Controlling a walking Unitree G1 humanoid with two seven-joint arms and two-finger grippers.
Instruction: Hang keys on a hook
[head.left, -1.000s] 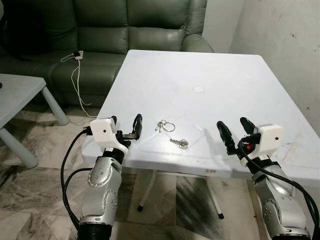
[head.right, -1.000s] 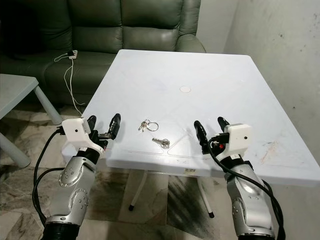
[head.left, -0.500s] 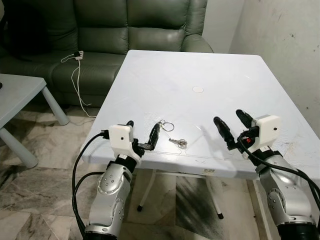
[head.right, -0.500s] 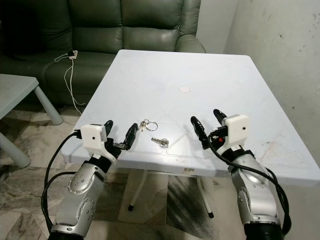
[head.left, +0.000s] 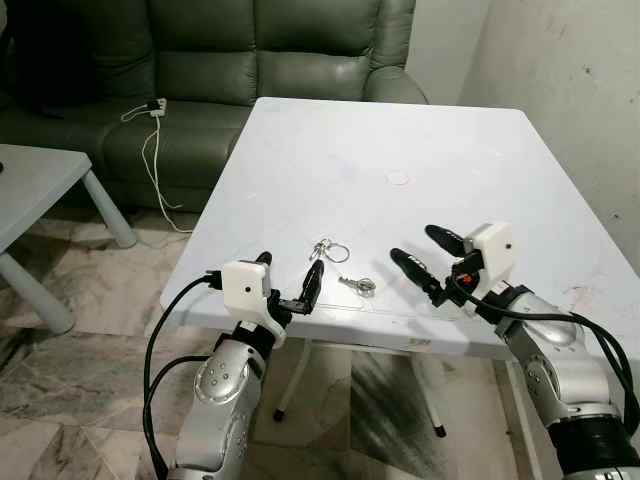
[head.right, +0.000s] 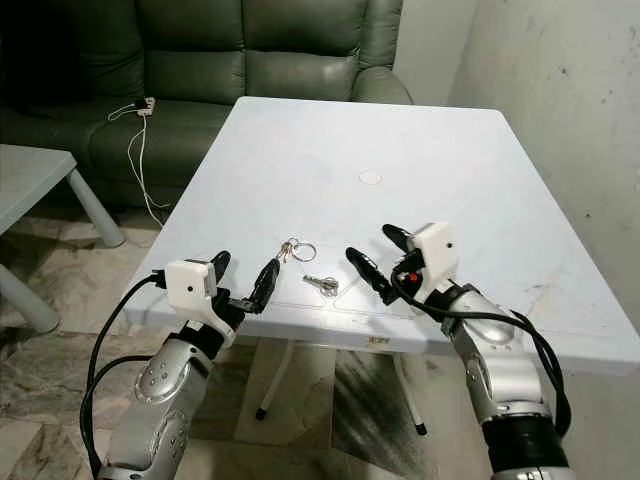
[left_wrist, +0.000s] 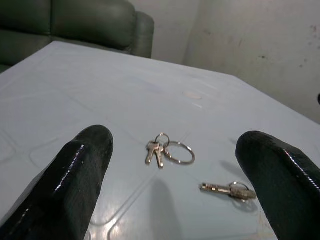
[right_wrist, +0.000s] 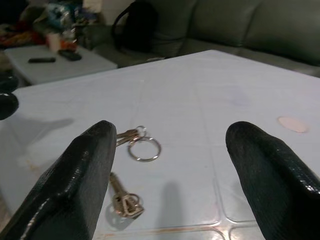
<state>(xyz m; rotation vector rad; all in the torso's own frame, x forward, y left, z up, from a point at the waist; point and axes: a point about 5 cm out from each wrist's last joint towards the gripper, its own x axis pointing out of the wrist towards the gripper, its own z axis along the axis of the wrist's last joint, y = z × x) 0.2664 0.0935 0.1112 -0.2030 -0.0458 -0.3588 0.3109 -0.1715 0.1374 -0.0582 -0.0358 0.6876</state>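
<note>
A bunch of small keys on a ring (head.left: 325, 250) lies on the white table (head.left: 400, 130) near its front edge. A single key (head.left: 358, 286) on its own small ring rests just to the right of it and nearer to me. My left gripper (head.left: 289, 266) hovers open at the table's front edge, left of the keys. My right gripper (head.left: 412, 243) is open too, low over the table to the right of the single key. In the left wrist view the key bunch (left_wrist: 160, 152) and single key (left_wrist: 227, 190) lie ahead between the black fingers (left_wrist: 75, 175).
A dark green sofa (head.left: 270, 50) stands behind the table, with a white charger cable (head.left: 150, 140) trailing down its seat. A low pale side table (head.left: 40, 190) is on the left, and a bare wall (head.left: 570, 80) runs along the right. A small round mark (head.left: 397, 179) sits mid-table.
My left arm has come in to the right, toward the keys. My right gripper has swung left over the table, closer to the single key. Both stayed open.
</note>
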